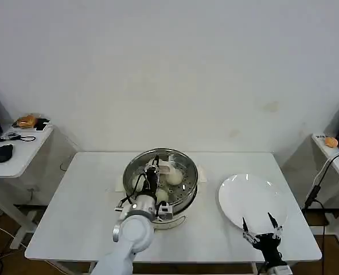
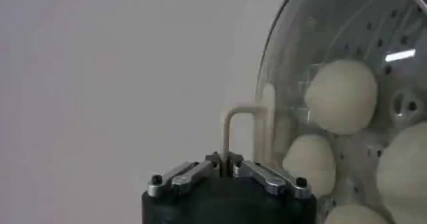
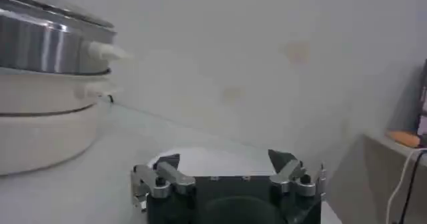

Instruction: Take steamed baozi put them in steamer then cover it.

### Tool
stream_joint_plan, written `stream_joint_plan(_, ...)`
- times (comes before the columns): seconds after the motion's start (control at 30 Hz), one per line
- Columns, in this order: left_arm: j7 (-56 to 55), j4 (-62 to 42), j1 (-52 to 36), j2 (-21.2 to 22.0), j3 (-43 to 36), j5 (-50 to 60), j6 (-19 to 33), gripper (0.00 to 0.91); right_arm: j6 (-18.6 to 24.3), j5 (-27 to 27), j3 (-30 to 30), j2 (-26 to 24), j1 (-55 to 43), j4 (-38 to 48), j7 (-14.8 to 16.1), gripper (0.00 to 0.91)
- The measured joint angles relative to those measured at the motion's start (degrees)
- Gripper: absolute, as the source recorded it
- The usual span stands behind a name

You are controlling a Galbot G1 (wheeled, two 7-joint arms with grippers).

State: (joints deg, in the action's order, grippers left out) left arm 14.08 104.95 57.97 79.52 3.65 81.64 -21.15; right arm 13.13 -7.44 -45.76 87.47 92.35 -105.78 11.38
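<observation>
Nearest the head camera, the table [image 1: 71, 217] carries the steamer [image 1: 183, 197] at its middle. On the steamer sits the cover [image 2: 293, 39], its handle [image 2: 230, 122] pinched by the left gripper [image 2: 223, 165]. Inside lie 4 steamed baozi [image 2: 340, 95]. Beside it, the right gripper [image 1: 260, 229] hangs spread wide over the plate [image 1: 252, 197].

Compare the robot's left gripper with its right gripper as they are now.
The left gripper is shut on the pale beige bar handle of the round glass cover, over the shiny steel steamer; the right gripper is open and holds nothing. The left works at the steamer; the right hovers by the flat white plate. Both have black bodies.
</observation>
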Motion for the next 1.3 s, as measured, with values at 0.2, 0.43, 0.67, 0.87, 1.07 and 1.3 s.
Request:
stream_joint_plan(0.2, 0.1, -0.1, 0.2, 0.3, 0.1, 0.6, 0.3, 0.0, 0.1, -0.1, 0.3, 0.1, 0.0, 0.0, 0.0, 0.907)
stream_joint_plan(0.43, 0.1, -0.7, -0.1, 0.3, 0.2, 0.8, 0.7, 0.907, 0.3, -0.3, 0.5, 0.1, 0.1, 0.0, 0.1, 0.907)
stream_joint_plan(0.67, 0.5, -0.7, 0.1, 0.7, 0.6, 1.5, 1.4, 0.907, 0.3, -0.4, 0.7, 0.1, 0.1, 0.1, 0.1, 0.907)
stream_joint_plan(0.87, 0.3, 0.4, 0.8, 0.3, 0.8, 1.3, 1.7, 0.907, 0.3, -0.4, 0.8, 0.1, 0.1, 0.3, 0.1, 0.907)
stream_joint_plan(1.07, 0.0, 2.8, 2.2, -0.8, 1.6, 0.1, 1.8, 0.907, 0.3, -0.5, 0.9, -0.1, 0.2, 0.3, 0.0, 0.907)
stream_joint_plan(1.3, -1.2, 9.0, 5.8, -3.5, 2.9, -3.5, 3.1, 0.907, 0.2, -0.4, 1.5, -0.6, 0.4, 0.3, -0.1, 0.907)
